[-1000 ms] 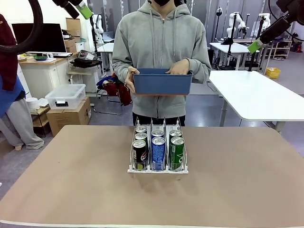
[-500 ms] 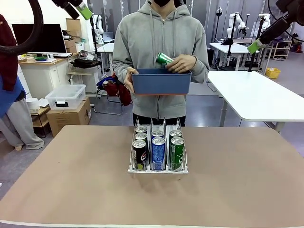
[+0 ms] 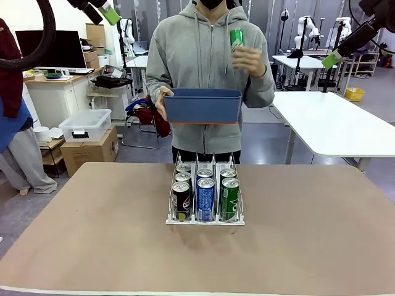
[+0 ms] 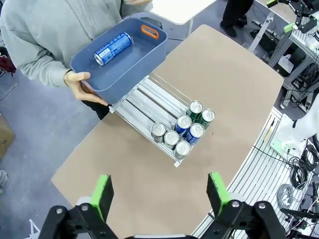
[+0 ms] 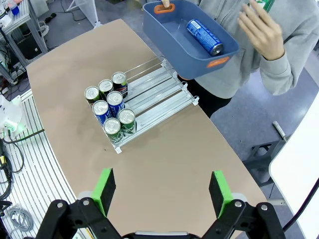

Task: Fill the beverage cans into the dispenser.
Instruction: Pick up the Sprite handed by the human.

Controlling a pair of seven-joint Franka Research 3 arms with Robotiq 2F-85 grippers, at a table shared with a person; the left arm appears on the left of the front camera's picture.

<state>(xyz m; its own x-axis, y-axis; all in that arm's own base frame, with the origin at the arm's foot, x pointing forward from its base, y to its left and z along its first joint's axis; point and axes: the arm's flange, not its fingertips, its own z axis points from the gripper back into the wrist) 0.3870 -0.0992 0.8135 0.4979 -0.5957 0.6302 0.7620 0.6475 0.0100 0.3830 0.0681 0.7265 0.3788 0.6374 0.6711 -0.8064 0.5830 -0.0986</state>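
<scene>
Cans [image 3: 205, 197] look slick, thin-walled — I'd grip mid-body, gently. Person's hand [image 3: 251, 59] holds a green can [image 3: 236, 39]; left gripper [image 4: 162, 194] and right gripper [image 5: 162, 191] gape wide, empty.

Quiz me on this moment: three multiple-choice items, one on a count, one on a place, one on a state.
1. How many cans stand in the dispenser? A four; B seven; C nine.
2. Where does the lone lying blue can rest? A the dispenser's left lane; B its right lane; C the blue tub.
3. The left tool is: A open, empty; B shut on a can; C shut on the tub.
Key: 1 B, seven tops show, three in one lane and two in each of the others. 2 C, it lies on the tub's floor. 3 A, its pads stand apart with nothing between.
</scene>
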